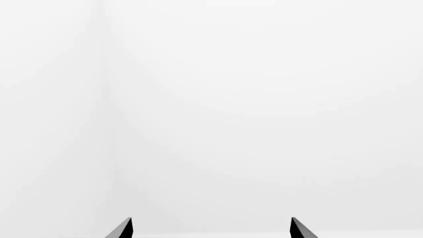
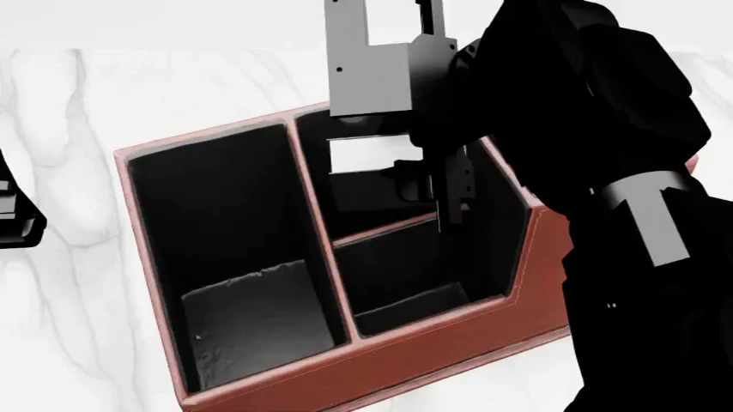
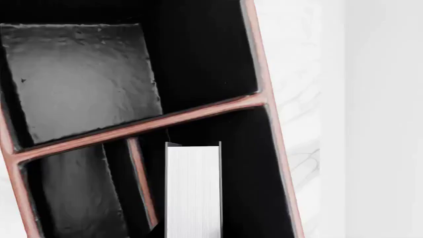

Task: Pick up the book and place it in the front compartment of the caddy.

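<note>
- The book (image 3: pixel 193 188) mostly shows as its white page edge in the right wrist view, a tall pale block with fine lines running along it and a thin dark cover edge at the sides. In the head view only a white patch of it peeks out under the grey bracket (image 2: pixel 366 69) of the right arm.
- It's inside the caddy (image 2: pixel 378 369), standing upright in the cell next to the thin pink-edged divider (image 3: pixel 140 183). Can't tell if it's resting on the floor of that cell.
- The caddy is reddish-brown outside with black lining, and its rims catch the light as pinkish lines. The big cell (image 2: pixel 246 318) has a wrinkly grey-black floor.
- The right pincer (image 2: pixel 441 184) reaches down into the caddy with the book right at it, so it looks clamped on the book, though the fingertips themselves are mostly hidden.
- The left pincer (image 1: pixel 211 229) is spread wide, two black tips well apart with nothing between them, facing blank white.
- The caddy sits on a white marble table (image 2: pixel 69 129).
</note>
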